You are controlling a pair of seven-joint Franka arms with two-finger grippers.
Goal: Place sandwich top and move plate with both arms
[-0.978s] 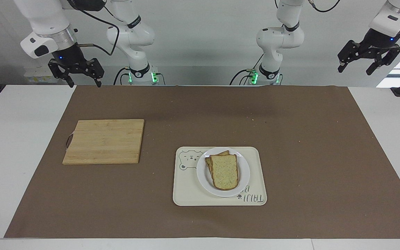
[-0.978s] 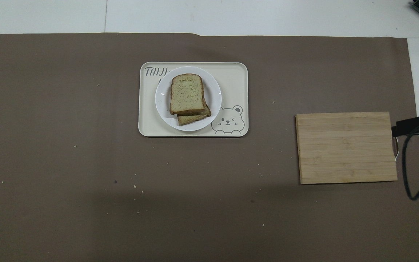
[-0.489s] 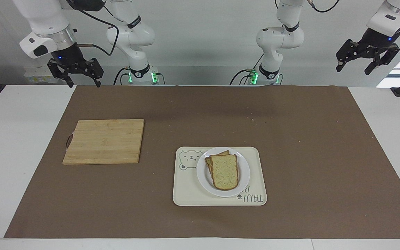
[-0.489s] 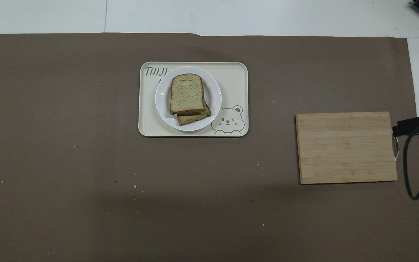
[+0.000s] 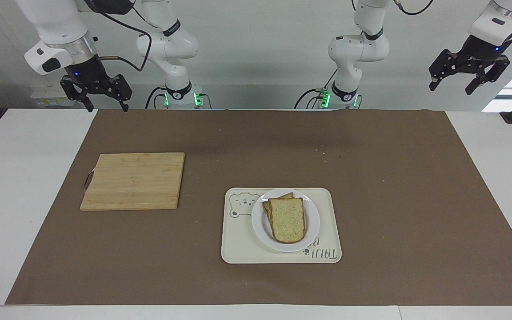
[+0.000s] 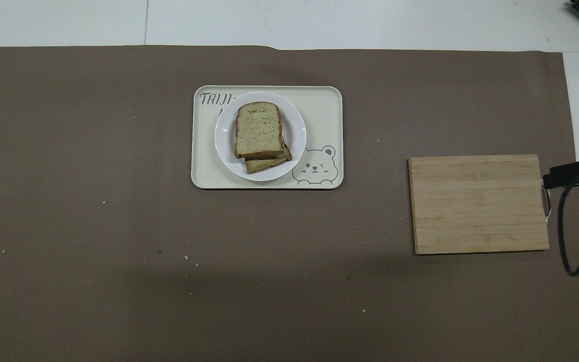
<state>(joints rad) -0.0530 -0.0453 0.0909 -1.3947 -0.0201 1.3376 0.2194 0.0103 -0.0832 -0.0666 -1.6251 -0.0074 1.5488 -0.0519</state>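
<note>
So we've got both grippers up in the air at the two side ends of the table, nowhere near the food. The right gripper (image 5: 103, 98) hangs over the table edge at the right arm's end, fingers spread apart and nothing between them. The left gripper (image 5: 468, 79) sits higher, over the left arm's end of the table, also with its fingers apart and holding nothing. We don't see the left gripper from overhead, only the right one, a black bit of hardware and a cable poking in by the board.

Closest thing to the right gripper is the bamboo cutting board (image 5: 134, 180), lying flat on the brown paper mat (image 5: 394, 186), nearer the middle of the table than that gripper and well apart from it. Its little handle loop points at the right arm's end of the table.

Farther out from the robots, about midway between the two arms' ends, is the cream tray with the bear drawing (image 5: 238, 242). The small white plate (image 5: 311, 222) sits on it, shifted toward the left arm's end of the tray, covering part of the lettering. The sandwich top (image 5: 287, 219) lies on the plate, stacked on another slice (image 6: 264, 164) that peeks out at the edge nearer the robots, a bit askew. We can't tell what's under the top slice beyond that. A few crumbs are scattered over the mat.
</note>
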